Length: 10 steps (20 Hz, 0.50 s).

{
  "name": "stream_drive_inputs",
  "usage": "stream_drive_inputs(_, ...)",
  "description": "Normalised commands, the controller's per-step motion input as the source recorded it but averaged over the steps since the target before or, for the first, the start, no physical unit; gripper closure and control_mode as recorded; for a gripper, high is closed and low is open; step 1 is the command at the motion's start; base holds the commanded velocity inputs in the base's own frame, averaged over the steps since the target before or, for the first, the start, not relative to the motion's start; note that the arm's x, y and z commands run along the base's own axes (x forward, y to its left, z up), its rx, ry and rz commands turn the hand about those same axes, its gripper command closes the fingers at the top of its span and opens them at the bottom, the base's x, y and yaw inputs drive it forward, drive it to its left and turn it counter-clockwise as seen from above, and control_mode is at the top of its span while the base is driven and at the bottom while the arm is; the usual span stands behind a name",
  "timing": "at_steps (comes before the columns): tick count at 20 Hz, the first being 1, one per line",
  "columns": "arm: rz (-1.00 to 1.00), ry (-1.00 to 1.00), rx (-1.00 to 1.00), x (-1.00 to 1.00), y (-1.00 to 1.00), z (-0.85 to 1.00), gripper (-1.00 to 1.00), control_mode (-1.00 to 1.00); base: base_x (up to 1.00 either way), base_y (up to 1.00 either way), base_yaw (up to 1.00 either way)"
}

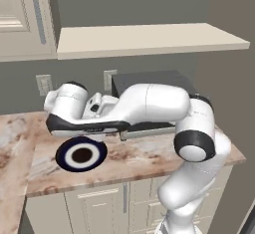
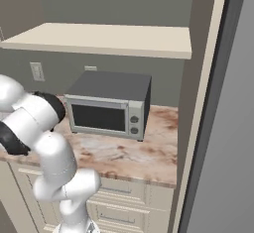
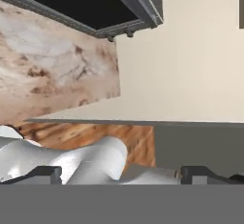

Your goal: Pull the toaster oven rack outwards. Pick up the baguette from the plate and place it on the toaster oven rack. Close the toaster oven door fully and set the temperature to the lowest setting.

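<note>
One toaster oven [image 2: 110,103] sits near the back edge of the marble counter [image 2: 134,152], its toaster oven door [image 2: 99,116] shut flat against the front, knob panel on the right side. Over on the left base camera the plate [image 1: 80,154] rests close to the counter's front edge (can't make out the baguette, the plate is in plain view and empty). The arm stretches sideways over the plate, hand pointing right. From the hand camera the gripper [image 3: 121,173] jaws look spread wide, nothing between the fingertips [image 3: 45,173].
</note>
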Motion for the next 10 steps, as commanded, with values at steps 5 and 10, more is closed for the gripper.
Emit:
stream_drive_inputs(5, -0.05, -0.09, 0.23, -0.63, -0.77, 0.15, -1.0, -1.0, 0.0, 0.0, 0.0)
stream_drive_inputs(10, 0.03, -0.05, 0.37, -0.12, -0.85, 0.25, -1.0, -1.0, 0.0, 0.0, 0.0)
